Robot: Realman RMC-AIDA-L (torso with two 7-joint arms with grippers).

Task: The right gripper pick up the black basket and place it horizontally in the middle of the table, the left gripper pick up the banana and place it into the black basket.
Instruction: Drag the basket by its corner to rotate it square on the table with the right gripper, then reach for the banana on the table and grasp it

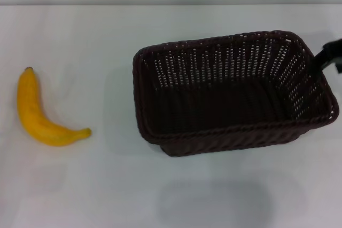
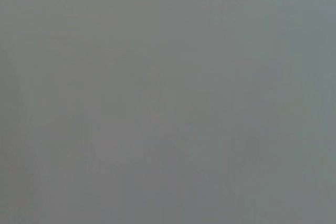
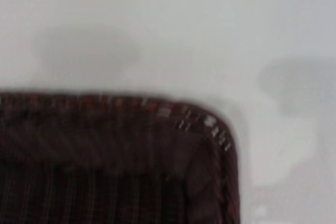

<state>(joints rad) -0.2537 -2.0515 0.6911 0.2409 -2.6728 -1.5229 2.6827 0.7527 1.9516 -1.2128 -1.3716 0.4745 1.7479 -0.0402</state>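
The black basket (image 1: 230,92) sits on the white table (image 1: 107,185), right of the middle, with its opening facing up. A faint shadow lies apart from it on the table toward the front edge. My right gripper (image 1: 325,59) shows only as a black piece at the basket's right rim and is letting go of it. The right wrist view shows a rounded corner of the basket (image 3: 105,150) on the table. The yellow banana (image 1: 37,113) lies on the table at the far left, dark stem tip pointing away. My left gripper is out of view; its wrist view shows only plain grey.
The table's far edge (image 1: 171,5) meets a grey wall. Bare white tabletop lies between the banana and the basket and along the front.
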